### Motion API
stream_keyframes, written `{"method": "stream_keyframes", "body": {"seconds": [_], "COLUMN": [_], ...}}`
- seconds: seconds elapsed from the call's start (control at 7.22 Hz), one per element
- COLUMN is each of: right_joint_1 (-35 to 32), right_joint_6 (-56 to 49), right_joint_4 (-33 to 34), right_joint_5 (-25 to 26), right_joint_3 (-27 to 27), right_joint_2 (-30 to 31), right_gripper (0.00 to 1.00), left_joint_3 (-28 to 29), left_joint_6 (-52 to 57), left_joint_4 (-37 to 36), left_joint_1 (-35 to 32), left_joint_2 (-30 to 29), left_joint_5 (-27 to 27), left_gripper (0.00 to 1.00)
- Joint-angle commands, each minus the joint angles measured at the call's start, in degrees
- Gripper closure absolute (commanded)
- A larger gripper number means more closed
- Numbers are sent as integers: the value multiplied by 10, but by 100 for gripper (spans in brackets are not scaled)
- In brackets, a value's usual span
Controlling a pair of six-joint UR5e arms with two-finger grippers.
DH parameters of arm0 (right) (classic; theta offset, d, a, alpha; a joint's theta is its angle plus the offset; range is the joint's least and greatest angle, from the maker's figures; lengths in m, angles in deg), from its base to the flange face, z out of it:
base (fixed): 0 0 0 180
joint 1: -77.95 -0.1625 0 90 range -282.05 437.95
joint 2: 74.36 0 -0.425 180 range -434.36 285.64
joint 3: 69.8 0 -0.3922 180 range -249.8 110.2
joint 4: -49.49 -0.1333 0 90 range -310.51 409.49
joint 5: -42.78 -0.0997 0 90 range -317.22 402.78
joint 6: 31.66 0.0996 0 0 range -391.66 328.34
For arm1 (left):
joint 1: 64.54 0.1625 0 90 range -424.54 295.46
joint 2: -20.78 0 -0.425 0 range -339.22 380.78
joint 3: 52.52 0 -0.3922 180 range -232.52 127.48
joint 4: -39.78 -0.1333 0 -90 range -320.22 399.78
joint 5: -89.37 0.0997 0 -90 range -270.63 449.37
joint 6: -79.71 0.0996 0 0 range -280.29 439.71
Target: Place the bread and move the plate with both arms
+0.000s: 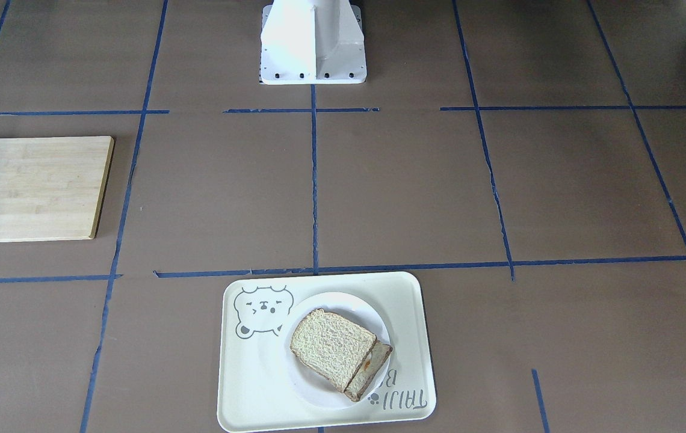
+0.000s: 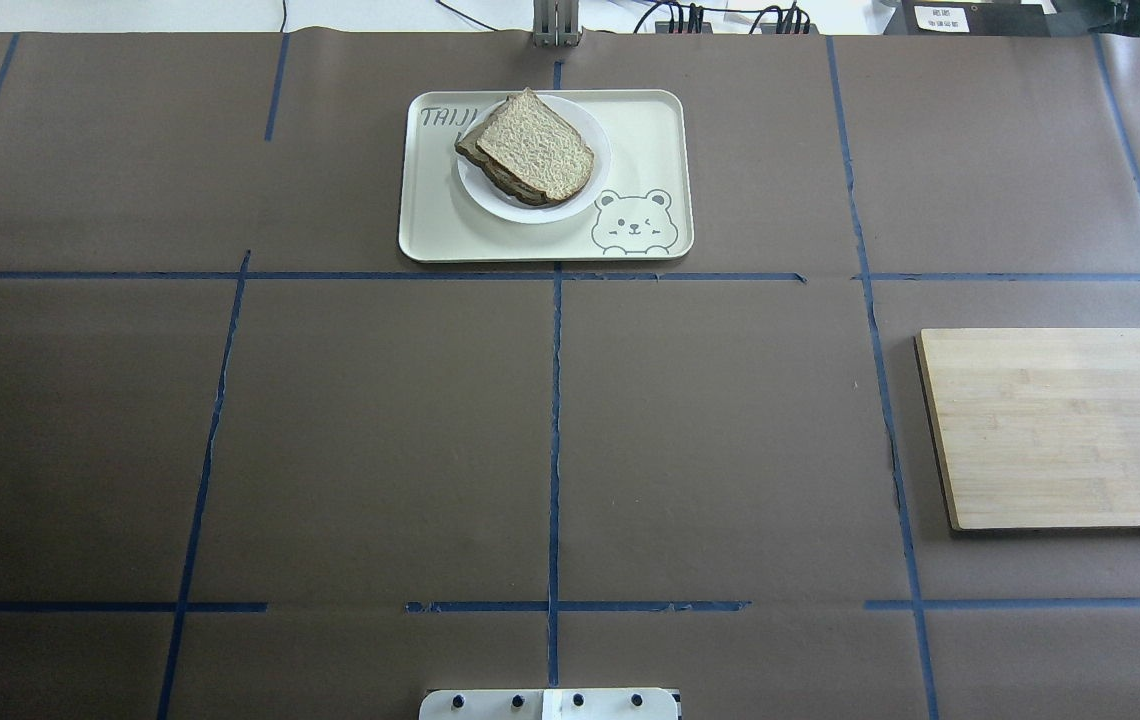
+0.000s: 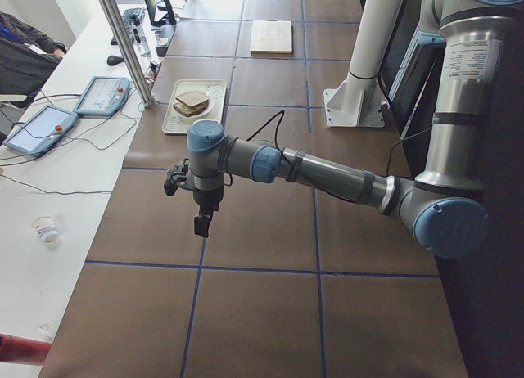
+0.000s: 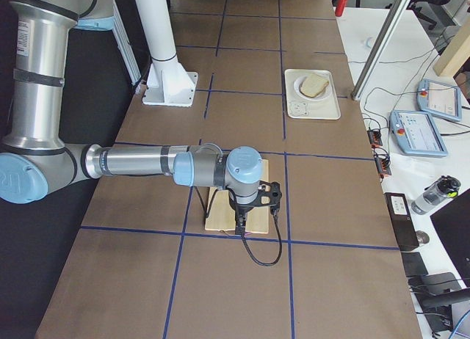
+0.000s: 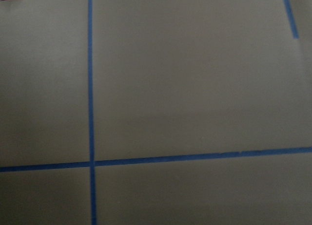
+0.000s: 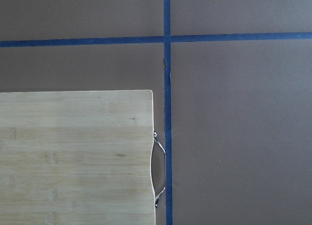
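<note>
The plain bread [image 1: 331,347] lies on top of a second slice [image 1: 374,368] that shows a bit of orange at its edge. Both rest on the small white plate [image 1: 319,392], which stands on the cream bear tray [image 1: 259,373] at the table's far edge; the bread [image 2: 535,148] also shows in the overhead view. The left gripper [image 3: 201,224] hangs above bare table, far from the tray. The right gripper [image 4: 241,225] hangs above the wooden board [image 4: 217,214]. Both show only in the side views, and both are open.
A wooden cutting board [image 2: 1070,425] with a metal handle [image 6: 158,169] lies on the robot's right side. The white pedestal base [image 1: 313,42] stands at the robot's edge. Blue tape lines cross the brown table cover. Operator consoles [image 3: 102,96] sit beyond the tray.
</note>
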Motion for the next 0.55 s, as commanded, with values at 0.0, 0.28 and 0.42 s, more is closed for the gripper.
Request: {"method": "stream_keyframes", "body": {"seconds": [0.0, 0.28, 0.42], "right_joint_1": [0, 0, 0], "right_joint_6": [1, 2, 2], "right_joint_4": [0, 0, 0], "right_joint_5": [0, 0, 0], "right_joint_3": [0, 3, 3], "right_joint_2": [0, -1, -1], "right_gripper": [0, 0, 0], "left_joint_3": [47, 24, 16], "left_joint_6": [47, 46, 47], "left_joint_4": [-1, -4, -7], "left_joint_1": [-15, -16, -18], "left_joint_2": [6, 32, 32], "left_joint_5": [-49, -55, -54], "left_gripper": [0, 0, 0]}}
